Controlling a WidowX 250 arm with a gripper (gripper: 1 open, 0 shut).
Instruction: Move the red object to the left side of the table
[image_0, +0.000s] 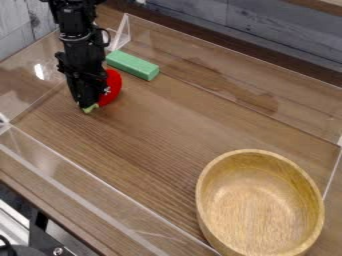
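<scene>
The table (201, 120) is a brown wood-grain top, its grain running diagonally from upper left to lower right, with a soft sheen of light across the middle. Low clear acrylic walls (80, 178) edge it; the near wall cuts across the lower left of the view and another shows as a thin bright line on the right side. Beyond the far wall runs a grey, weathered plank backdrop (254, 25). Past the near edge, at the bottom left, sits some dark framing with a pale bar (too little of it shows to say more).

The black arm comes down from the top left, and its gripper (87, 101) points straight down at the tabletop. The jaws are pressed in on the red object (112, 87), a small matte, rounded thing that bulges out to the right of the fingers; a bit of light green shows at the fingertips. The red object sits low, at or on the wood (whether it touches cannot be told), in the left part of the table toward the far wall.

Just behind it lies a flat green block (135, 66), close but apart. A round wooden bowl (261, 205) stands well away in the near right corner.
</scene>
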